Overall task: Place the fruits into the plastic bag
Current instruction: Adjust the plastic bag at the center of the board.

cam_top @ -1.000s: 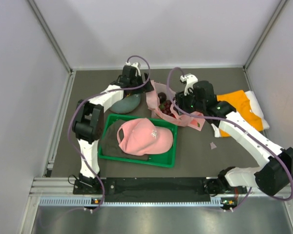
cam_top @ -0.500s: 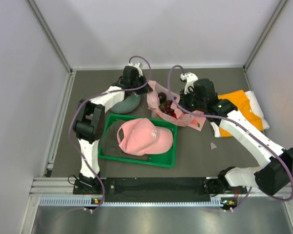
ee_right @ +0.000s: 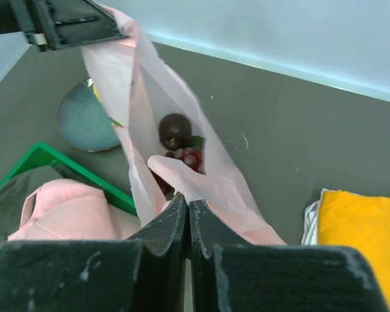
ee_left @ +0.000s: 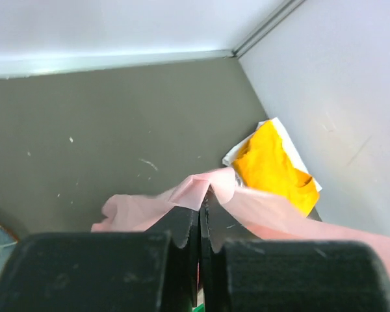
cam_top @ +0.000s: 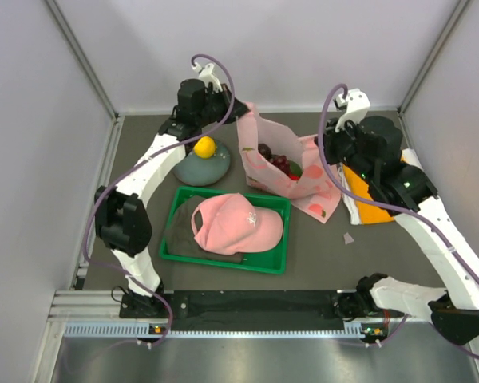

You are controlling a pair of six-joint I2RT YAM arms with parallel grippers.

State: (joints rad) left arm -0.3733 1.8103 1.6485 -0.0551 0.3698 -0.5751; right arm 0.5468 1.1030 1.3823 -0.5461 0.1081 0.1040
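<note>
The pink plastic bag (cam_top: 291,177) hangs stretched between both grippers, mouth up. My left gripper (cam_top: 238,108) is shut on its left rim, seen pinched in the left wrist view (ee_left: 203,198). My right gripper (cam_top: 324,144) is shut on the right rim (ee_right: 187,200). Inside the bag lie a dark brown round fruit (ee_right: 174,129), dark red grapes (ee_right: 186,158) and something green (cam_top: 295,170). A yellow-orange citrus (cam_top: 205,146) sits outside the bag on a grey-blue plate (cam_top: 198,168), below the left arm.
A green tray (cam_top: 275,264) holding a pink cap (cam_top: 235,223) and a dark cloth lies in front of the bag. An orange folded cloth (cam_top: 366,206) lies at the right under the right arm. Walls close in the back and sides.
Both grippers have shut on the bag's rims and risen, pulling the bag up and apart. The left arm moved back, uncovering the citrus on the plate.
</note>
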